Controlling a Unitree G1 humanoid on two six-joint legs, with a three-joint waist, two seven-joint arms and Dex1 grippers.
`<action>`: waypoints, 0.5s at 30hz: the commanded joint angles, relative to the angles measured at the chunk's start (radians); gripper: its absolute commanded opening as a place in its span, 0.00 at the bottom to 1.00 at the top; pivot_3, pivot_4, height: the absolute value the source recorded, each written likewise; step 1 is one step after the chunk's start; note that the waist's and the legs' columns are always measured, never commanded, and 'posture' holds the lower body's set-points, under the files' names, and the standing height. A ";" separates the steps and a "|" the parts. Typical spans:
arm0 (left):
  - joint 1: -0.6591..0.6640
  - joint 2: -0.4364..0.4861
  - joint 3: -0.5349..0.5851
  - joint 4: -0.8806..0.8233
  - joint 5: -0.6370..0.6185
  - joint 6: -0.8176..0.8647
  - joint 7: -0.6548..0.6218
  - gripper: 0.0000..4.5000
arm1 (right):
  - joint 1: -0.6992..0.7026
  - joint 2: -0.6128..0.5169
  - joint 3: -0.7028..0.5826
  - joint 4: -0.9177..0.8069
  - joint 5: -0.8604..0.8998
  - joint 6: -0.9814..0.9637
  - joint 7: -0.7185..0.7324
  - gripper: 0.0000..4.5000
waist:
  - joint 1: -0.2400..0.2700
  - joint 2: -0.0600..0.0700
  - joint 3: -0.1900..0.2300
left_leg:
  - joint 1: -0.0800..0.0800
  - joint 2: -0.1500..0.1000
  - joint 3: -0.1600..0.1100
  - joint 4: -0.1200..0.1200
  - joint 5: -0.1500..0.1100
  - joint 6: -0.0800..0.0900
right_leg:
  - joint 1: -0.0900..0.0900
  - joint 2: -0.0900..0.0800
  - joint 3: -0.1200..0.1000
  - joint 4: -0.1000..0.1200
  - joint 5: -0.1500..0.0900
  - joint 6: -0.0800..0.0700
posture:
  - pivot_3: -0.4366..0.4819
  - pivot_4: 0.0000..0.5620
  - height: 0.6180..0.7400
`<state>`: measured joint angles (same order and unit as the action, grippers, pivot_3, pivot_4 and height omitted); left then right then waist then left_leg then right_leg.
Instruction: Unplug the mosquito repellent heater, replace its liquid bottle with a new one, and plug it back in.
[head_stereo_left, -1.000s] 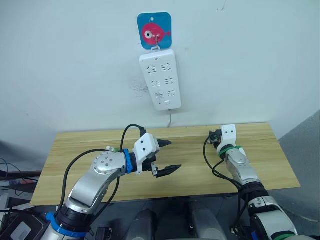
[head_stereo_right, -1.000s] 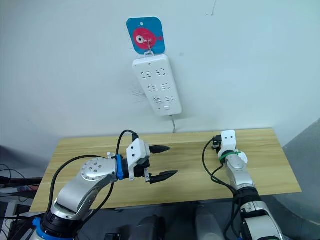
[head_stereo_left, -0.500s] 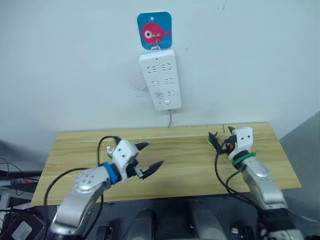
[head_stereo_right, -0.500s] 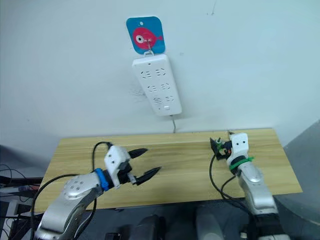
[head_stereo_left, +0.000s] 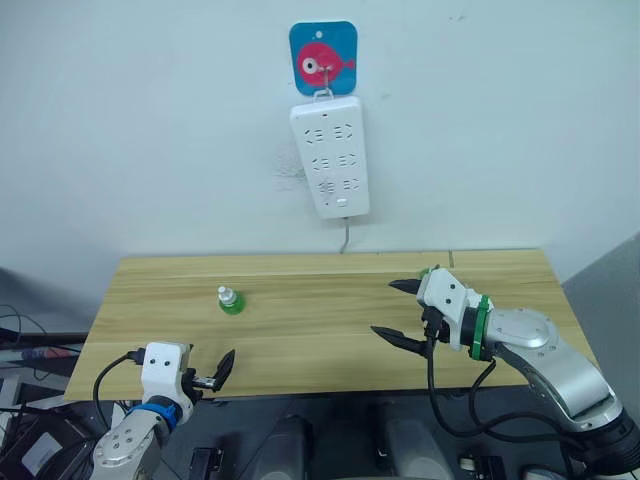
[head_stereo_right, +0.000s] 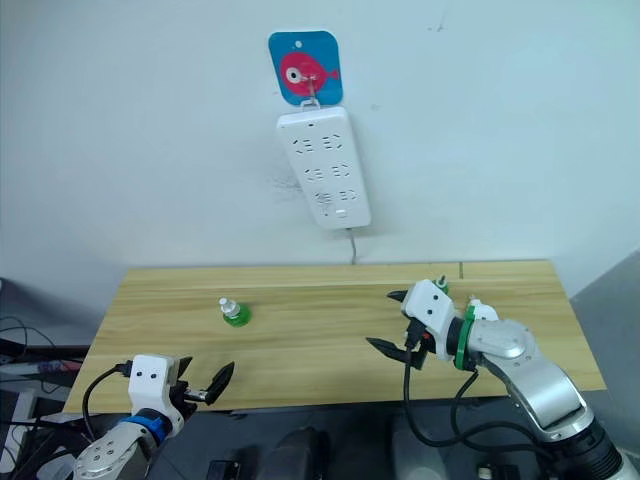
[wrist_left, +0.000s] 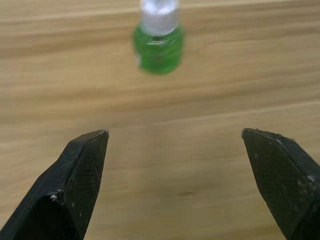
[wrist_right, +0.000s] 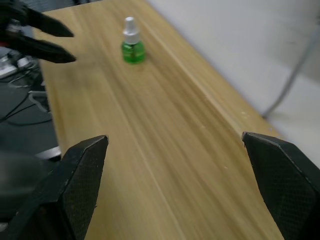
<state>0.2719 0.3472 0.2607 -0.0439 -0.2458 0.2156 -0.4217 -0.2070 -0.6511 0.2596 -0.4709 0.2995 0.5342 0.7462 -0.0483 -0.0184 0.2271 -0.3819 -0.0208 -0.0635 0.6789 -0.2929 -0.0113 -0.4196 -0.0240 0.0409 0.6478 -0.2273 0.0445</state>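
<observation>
A small green liquid bottle (head_stereo_left: 231, 300) with a white cap stands upright on the left half of the wooden table (head_stereo_left: 320, 340). My left gripper (head_stereo_left: 222, 366) hangs open and empty low at the table's front left edge; the left wrist view shows the bottle (wrist_left: 159, 45) ahead, beyond its fingers. Over the right half of the table my right gripper (head_stereo_left: 384, 308) is open and empty, pointing left, with the bottle (wrist_right: 132, 45) far ahead of it. The mosquito repellent heater is partly hidden behind my right wrist.
A long white power strip (head_stereo_left: 331, 154) hangs on the wall from a blue hook plate (head_stereo_left: 324, 60) with a pink fish, above the table's back edge. Nothing is plugged into it. Its cord (head_stereo_left: 346, 236) drops behind the table.
My left arm has pulled back and down to the front left edge, uncovering the green bottle. My right gripper has swung round to point left over the table. The camera shifted slightly.
</observation>
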 joint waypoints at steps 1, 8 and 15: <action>-0.094 0.013 -0.001 0.121 0.031 -0.074 0.008 1.00 | -0.038 0.005 0.006 -0.081 0.033 0.062 0.019 1.00 | 0.012 -0.002 0.001 | 0.000 0.000 -0.001 0.000 0.000 0.000 | 0.000 0.000 -0.001 0.000 0.000 0.000 | 0.44 0.43 1.00; -0.239 0.040 -0.040 0.286 0.057 -0.113 -0.035 1.00 | -0.041 0.007 0.004 -0.131 0.039 0.126 0.013 1.00 | 0.016 -0.004 0.003 | -0.002 -0.001 -0.002 -0.001 0.000 -0.001 | -0.001 -0.003 -0.001 -0.002 0.001 -0.001 | 0.42 0.45 1.00; -0.377 0.047 -0.095 0.465 0.109 -0.201 -0.058 1.00 | -0.048 0.015 0.017 -0.173 0.049 0.179 0.007 1.00 | 0.016 -0.004 0.004 | -0.002 -0.001 -0.005 -0.002 0.000 -0.001 | -0.001 -0.003 -0.001 -0.002 0.001 -0.001 | 0.40 0.46 1.00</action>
<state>-0.0892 0.3823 0.1724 0.4019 -0.1503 0.0516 -0.4730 -0.2469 -0.6385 0.2719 -0.5959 0.3355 0.7092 0.7561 -0.0324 -0.0227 0.2311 -0.3842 -0.0221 -0.0680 0.6770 -0.2932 -0.0126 -0.4203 -0.0273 0.0395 0.6462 -0.2265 0.0438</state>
